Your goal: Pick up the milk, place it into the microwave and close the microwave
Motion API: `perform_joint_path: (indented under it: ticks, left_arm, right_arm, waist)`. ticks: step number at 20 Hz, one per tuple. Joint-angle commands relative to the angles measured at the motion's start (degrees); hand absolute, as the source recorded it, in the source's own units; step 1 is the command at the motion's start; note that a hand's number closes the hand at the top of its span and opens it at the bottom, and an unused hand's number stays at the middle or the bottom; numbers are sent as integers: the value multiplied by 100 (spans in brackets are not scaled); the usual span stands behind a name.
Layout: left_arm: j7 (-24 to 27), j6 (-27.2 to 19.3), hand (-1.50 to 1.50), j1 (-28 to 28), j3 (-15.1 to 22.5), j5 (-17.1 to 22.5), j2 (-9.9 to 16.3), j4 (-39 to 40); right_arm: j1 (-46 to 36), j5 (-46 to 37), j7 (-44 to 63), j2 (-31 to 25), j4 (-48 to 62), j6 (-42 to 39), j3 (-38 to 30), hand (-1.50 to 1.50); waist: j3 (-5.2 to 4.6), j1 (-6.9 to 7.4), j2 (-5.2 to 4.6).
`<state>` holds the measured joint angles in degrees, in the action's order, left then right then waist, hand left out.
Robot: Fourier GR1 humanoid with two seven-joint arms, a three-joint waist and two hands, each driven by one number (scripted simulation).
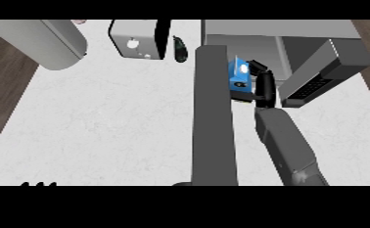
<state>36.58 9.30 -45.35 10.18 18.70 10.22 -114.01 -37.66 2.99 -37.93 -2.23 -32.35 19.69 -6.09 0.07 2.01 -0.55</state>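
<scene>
A pale marbled counter (108,124) carries a toaster (137,38) at 11 o'clock and a grey pot (51,43) at 10. The right hand (262,82) curls round the blue milk carton (240,78) just before the open microwave (282,46) — its door (321,75) swung out down the middle. The left hand's (179,48) fingertips show at the bottom left edge.

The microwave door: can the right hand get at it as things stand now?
Probably not yet: the right hand is curled round the milk, though the open microwave door stands just beside it.
</scene>
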Motion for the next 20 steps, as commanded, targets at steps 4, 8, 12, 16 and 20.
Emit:
perform_joint_path:
  ticks: [4,8,12,16,20]
  left_arm:
    - [-253,41,-150,246,54,-8,83,-148]
    - [-154,178,-150,180,-147,172,168,-87]
    - [-107,114,-150,377,69,-72,36,66]
    - [-102,290,-150,337,-83,102,180,166]
    - [-221,203,-150,455,89,28,69,158]
  right_arm:
    - [-777,-324,-378,-234,1504,656,-223,150]
    - [-1103,-293,-467,-465,1870,670,-383,150]
    - [-1208,-470,-558,-633,2164,833,-308,150]
    - [-1209,-600,-919,-789,2221,1092,-266,150]
    - [-1551,-845,-779,-911,2393,1570,-119,150]
  waist:
    - [11,175,-100]
    - [15,276,-121]
    - [21,365,-178]
    - [24,446,-226]
    - [22,478,-247]
